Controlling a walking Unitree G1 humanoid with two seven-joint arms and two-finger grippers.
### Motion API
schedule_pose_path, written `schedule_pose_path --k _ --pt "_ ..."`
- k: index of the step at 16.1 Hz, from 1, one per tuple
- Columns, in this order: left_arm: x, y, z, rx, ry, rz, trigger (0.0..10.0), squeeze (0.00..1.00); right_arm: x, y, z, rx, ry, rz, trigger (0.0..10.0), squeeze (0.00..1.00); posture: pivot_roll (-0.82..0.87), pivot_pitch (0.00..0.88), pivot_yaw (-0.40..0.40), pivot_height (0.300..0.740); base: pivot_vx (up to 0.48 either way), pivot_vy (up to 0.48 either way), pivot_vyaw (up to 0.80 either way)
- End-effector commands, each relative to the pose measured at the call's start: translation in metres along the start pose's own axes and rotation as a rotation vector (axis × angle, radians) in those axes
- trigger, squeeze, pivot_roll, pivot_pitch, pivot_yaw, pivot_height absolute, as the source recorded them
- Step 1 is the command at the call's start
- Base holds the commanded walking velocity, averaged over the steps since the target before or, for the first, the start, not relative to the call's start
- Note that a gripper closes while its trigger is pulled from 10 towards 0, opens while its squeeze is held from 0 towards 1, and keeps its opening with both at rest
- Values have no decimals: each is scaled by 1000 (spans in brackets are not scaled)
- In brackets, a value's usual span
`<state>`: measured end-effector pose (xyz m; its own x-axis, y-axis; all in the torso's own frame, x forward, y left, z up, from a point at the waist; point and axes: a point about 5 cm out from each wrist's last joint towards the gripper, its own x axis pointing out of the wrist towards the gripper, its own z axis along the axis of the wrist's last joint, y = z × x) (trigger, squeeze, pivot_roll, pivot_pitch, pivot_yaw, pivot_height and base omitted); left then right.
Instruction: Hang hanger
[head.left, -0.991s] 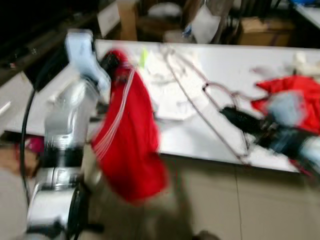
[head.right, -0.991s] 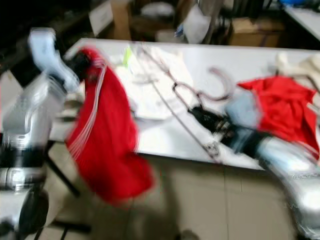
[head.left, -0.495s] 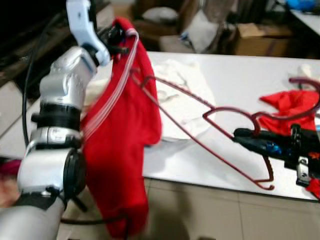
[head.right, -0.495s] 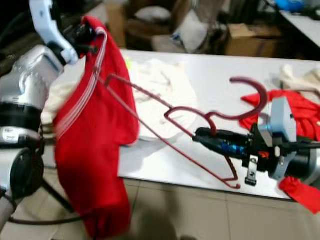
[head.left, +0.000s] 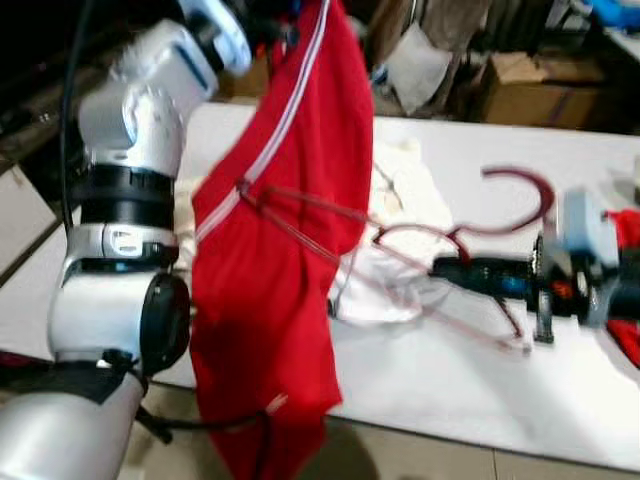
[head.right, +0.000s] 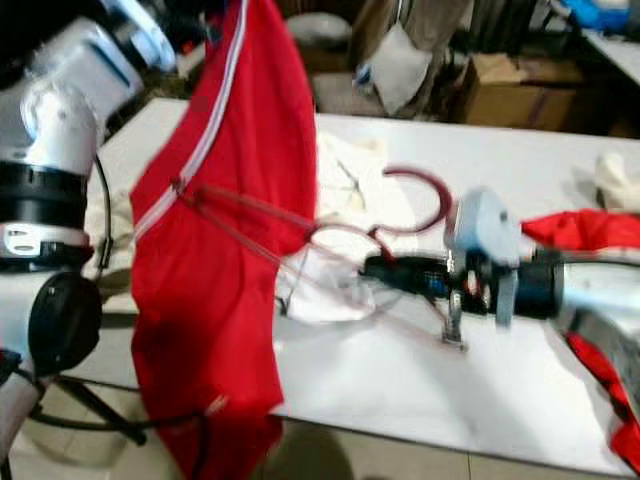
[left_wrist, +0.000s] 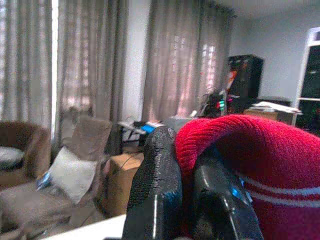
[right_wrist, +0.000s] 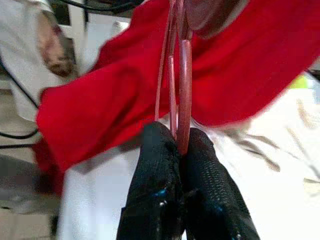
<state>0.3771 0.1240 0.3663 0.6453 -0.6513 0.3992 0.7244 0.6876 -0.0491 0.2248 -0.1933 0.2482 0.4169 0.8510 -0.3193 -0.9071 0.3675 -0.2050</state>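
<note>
White table (head.left: 560, 410) — hanger (head.left: 440, 240) clamped in right gripper (head.left: 450, 268), tip in front of red garment (head.left: 280, 300).

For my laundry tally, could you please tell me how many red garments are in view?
2: one red garment hangs from the left gripper over the table's near edge; a second red garment lies on the table beyond the right arm. More may be hidden.

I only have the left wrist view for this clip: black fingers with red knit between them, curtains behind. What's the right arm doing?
Observer: The right gripper is shut on a red hanger, held over the white table.
Operator: Does the hanger touch the garment?
Observer: Its far end is in front of the red garment, which hangs from the left gripper.
Operator: Anything under the hanger?
Observer: A white cloth lies on the table there.
</note>
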Motion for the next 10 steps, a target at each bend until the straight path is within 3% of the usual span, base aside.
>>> schedule_pose_path --k 1,4,5,8,9,10 --pt "0 -19 15 35 -33 -103 10000 0 10 -14 0 -37 36 -36 10000 0 -139 0 33 740 0 0 0" --pt "-5 -39 31 55 -65 -204 10000 0 25 -48 13 -108 51 -141 10000 0 -130 0 16 740 0 0 0" --pt "-6 -47 39 62 -84 -243 10000 0 29 -68 26 -131 36 -223 10000 0 -126 0 9 740 0 0 0" --pt "-8 -57 55 53 -148 -293 10000 0 27 -107 55 -197 -11 -424 10000 0 -124 0 4 740 0 0 0" --pt "-13 -66 66 52 -201 -352 10000 0 19 -140 97 -312 -146 -640 10000 0 -118 0 -2 740 0 0 0" --pt "-14 -68 70 46 -236 -365 10000 0 10 -151 123 -412 -247 -792 10000 0 -118 0 -1 740 0 0 0"
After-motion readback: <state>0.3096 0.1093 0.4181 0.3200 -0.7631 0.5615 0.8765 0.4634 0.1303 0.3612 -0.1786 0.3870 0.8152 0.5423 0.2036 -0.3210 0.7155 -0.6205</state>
